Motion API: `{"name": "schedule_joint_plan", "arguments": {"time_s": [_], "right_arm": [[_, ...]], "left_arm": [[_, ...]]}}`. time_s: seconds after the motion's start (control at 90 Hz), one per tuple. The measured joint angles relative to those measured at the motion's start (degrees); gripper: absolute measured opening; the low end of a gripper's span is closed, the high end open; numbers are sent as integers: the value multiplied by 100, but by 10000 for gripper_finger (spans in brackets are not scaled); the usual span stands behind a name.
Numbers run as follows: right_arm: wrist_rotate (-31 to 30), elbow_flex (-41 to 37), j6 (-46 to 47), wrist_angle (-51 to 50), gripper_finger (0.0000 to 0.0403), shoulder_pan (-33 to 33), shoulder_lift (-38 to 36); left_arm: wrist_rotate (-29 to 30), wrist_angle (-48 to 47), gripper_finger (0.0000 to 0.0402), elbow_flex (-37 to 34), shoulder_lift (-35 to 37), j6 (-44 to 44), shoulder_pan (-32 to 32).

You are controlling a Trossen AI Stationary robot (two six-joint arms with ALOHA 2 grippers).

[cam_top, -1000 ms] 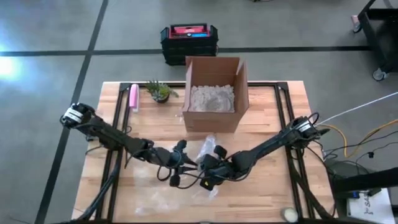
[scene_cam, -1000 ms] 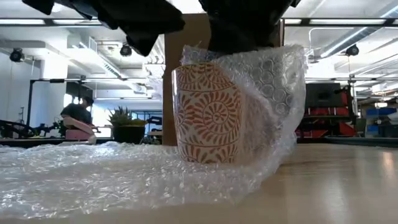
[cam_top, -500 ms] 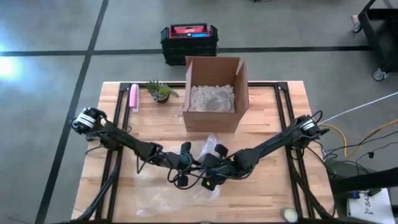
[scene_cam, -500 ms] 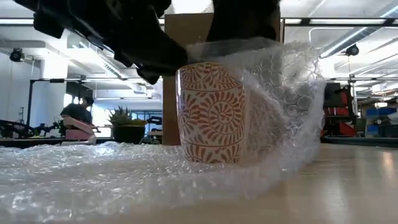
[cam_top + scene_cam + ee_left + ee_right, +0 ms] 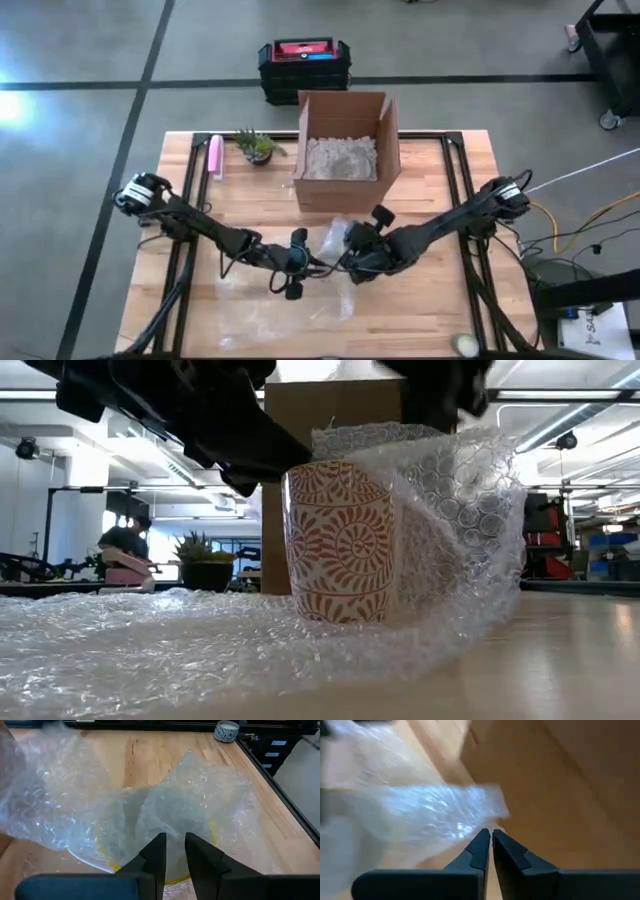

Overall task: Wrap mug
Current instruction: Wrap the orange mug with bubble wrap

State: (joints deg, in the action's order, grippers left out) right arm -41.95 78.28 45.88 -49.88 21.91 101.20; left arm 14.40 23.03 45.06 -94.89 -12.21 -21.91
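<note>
While the mug [image 5: 336, 542] stands upright near the middle of the table [image 5: 440, 175], toward its front edge, a sheet of bubble wrap [image 5: 150, 640] lies crumpled under it and rises in a curved wall around its far and right sides. The mug is a straight-sided ceramic cylinder patterned with orange-red spiral and petal motifs on a pale ground. The wrap is clear plastic, pebbled with small round air cells, and its raised part [image 5: 460, 510] arches over the rim in a stiff, wrinkled fold.

The left gripper [image 5: 174, 851] sits at the mug's rim, its two flat dark fingers nearly together with a narrow gap, pressed against the wrap-covered rim; whether they pinch the plastic cannot be told. The right gripper [image 5: 486, 846] hangs just right of the mug, its tapered black fingers closed tip to tip at the edge of a glossy flap of wrap.

Behind the mug, toward the table's rear edge, stands an open cardboard box [image 5: 345, 150] filled with pale, crumbly packing material. Left of it are a small spiky green plant [image 5: 257, 146] and a pink oblong object [image 5: 214, 156].
</note>
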Motion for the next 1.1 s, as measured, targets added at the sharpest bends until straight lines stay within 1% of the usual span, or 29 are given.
{"name": "schedule_joint_plan", "arguments": {"time_s": [0.089,0.167,0.244,0.322,0.4,0.489,0.622,0.789,0.867,1.011,1.056,1.1], "right_arm": [[133,-201,-289,742,7,-70,60],[484,-257,-839,1455,7,-43,63],[723,-258,-1156,2097,7,36,62],[866,-260,-1424,2612,7,111,62],[1166,-257,-1538,2987,7,138,134],[1482,-260,-1420,3003,7,160,332],[1781,-262,-1211,2967,7,171,674],[1864,-254,-1007,2984,7,173,753],[1905,-251,-992,2977,7,174,746],[1963,-260,-991,2912,7,184,742],[1966,-260,-992,2915,7,184,742],[1967,-260,-990,2921,7,184,748]], "left_arm": [[-3,8,58,-2,0,11,0],[-2,10,58,-4,0,12,0],[-1,10,58,-4,0,15,0],[-3,10,58,-4,-2,15,0],[-2,10,58,-7,-2,58,0],[-1,12,58,-7,-4,80,0],[-2,4,58,-7,-4,89,0],[-23,-21,58,-7,55,100,3],[-47,-197,58,-26,262,108,-24],[-17,-734,58,34,975,149,-52],[184,-975,58,46,1165,163,-52],[552,-1239,58,26,1266,194,-43]]}}
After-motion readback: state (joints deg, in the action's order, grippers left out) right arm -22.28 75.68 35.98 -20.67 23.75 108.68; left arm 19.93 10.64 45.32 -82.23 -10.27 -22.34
